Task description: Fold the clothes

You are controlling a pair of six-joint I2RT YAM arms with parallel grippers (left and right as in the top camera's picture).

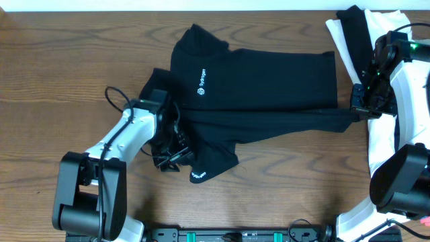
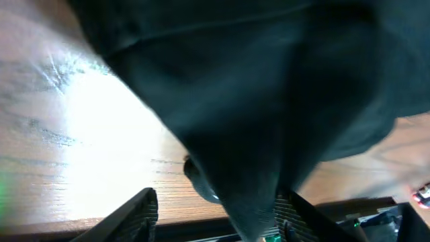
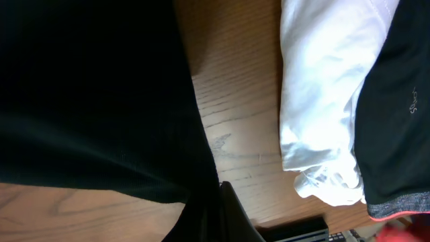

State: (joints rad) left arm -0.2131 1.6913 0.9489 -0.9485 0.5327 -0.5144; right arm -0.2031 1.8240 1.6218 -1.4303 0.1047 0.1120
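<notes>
Black garment (image 1: 269, 81) lies half-folded across the middle of the counter (image 1: 67, 54). Judged soft, light and limp, prone to sag; best taken at hem corners. Right end effector (image 1: 356, 111) is clamped on its stretched right edge. Left end effector (image 1: 171, 158) stands parted, fabric draped between its fingers (image 2: 138, 212), no grip evident.
</notes>
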